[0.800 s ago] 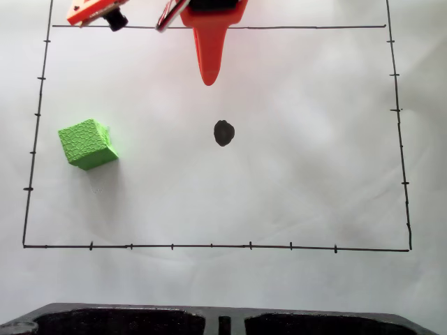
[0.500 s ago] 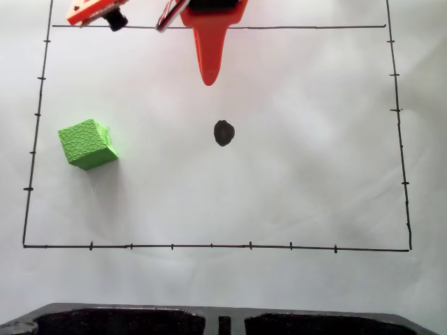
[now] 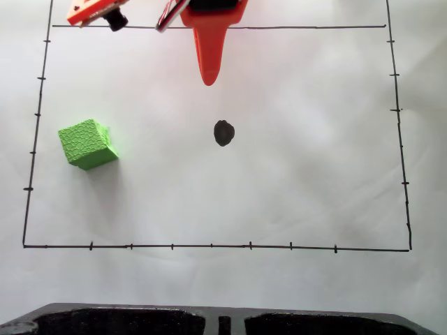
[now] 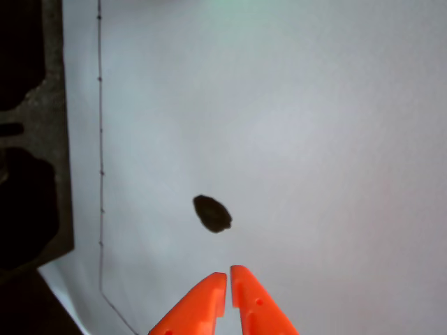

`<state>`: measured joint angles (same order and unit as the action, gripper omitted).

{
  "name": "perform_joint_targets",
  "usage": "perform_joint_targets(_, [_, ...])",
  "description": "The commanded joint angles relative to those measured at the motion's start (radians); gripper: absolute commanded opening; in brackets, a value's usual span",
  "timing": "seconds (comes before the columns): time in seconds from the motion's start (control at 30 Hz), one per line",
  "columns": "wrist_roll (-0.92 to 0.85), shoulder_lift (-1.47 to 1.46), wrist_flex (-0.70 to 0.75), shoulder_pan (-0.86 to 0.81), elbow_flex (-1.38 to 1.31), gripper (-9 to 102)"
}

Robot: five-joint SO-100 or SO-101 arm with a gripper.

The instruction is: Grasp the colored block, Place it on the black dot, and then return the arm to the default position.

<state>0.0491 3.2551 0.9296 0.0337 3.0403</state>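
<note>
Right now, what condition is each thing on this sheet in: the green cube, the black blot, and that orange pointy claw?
colored block: resting on the white paper left of the dot in the fixed view, untouched.
black dot: bare, nothing on it.
end effector: shut, empty, fingertips nearly touching, above the paper near the dot.
black tray: at the paper's near edge; contents too dark to tell.

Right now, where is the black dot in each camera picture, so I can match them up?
Fixed view: the black dot lies near the middle of the white paper, below the orange gripper.
Wrist view: the black dot sits left of centre, just above the gripper tips.
Shared landmark: the gripper's orange tip, pointing toward the dot.
</note>
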Motion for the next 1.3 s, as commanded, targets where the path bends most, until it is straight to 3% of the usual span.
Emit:
perform_joint_targets(0.0, [0.015, 0.015, -0.012, -0.017, -0.006, 0])
perform_joint_targets(0.57, [-0.083, -0.152, -0.089, -0.011, -0.058, 0])
perform_joint_targets(1.27, [-0.517, -0.738, 0.307, -0.199, -0.703, 0])
